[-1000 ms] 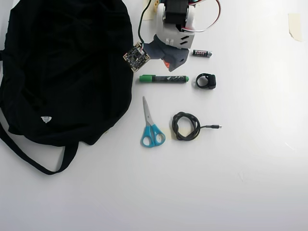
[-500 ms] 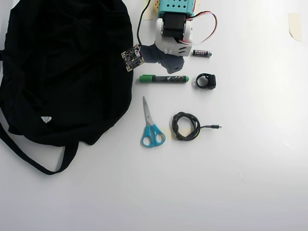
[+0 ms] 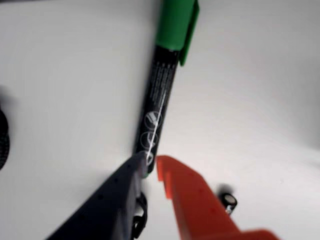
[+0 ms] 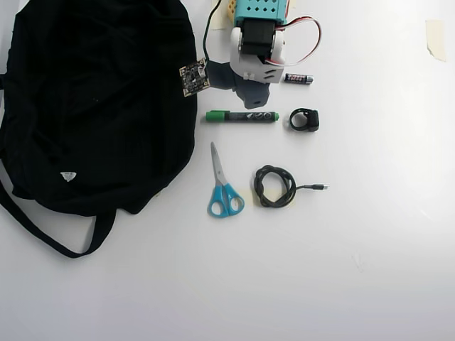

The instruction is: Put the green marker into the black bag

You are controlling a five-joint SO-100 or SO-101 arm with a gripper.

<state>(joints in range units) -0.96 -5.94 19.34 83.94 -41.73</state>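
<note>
1. Hovering low over the white desk [image 4: 370, 234], the pincer [image 3: 151, 164] is showing a dark finger and an orange finger with only a narrow slit between them, nearly together and clamped on nothing; the tips are sitting right at the end of the green marker [image 3: 160, 90].
2. Lying flat on the desk, the green marker [image 4: 242, 116] is resting just beside the black bag [image 4: 92, 106], with its cap end pointing toward the fabric in the overhead view.
3. Risking a miss: the slit is looking too narrow to straddle the barrel, so a descent as things stand is likely pushing or rolling the marker instead of catching it.
4. Gripping so near the end is inviting the marker to pivot and slip out during a lift.
5. Crowding the spot, a small battery [image 4: 298, 78] and a black ring-shaped object [image 4: 304, 119] are lying near, so a wide sweep is threatening to knock them.
</note>
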